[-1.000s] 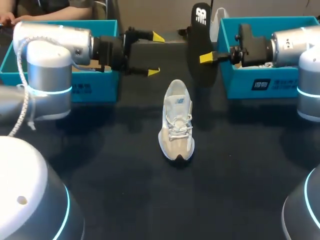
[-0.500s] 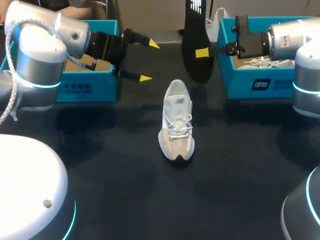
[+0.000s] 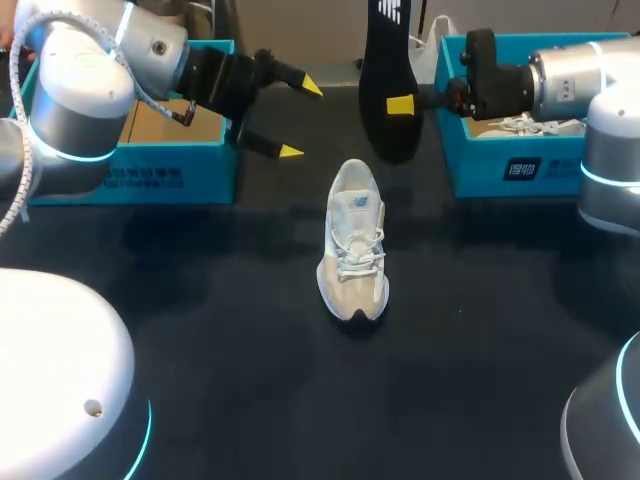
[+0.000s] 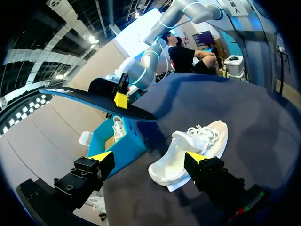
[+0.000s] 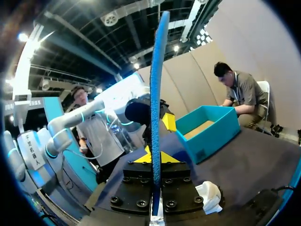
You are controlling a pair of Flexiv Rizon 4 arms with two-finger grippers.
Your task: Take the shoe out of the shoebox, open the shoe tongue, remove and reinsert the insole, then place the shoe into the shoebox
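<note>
Black table [image 3: 200,320], mesh shoe [image 3: 353,245], flat insole [image 3: 385,60]

Silver-grey left arm [image 3: 85,100] and right arm [image 3: 575,85] bear glowing cyan rings; a white cable [image 3: 14,200] follows the left. Left end effector [image 3: 300,120] and right end effector [image 5: 154,157] are black, yellow-tipped.

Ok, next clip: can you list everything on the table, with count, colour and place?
shoe: 1, white and beige, upright at mid-table
insole: 1, black, held on edge above the table, behind the shoe
left box: 1, teal, open, back left
right box: 1, teal, open, back right
second shoe: 1, white, inside the right box
table: 1, black
left claw: 1, yellow tips, open, empty, just right of the left box
right claw: 1, yellow tips, shut on the insole
</note>
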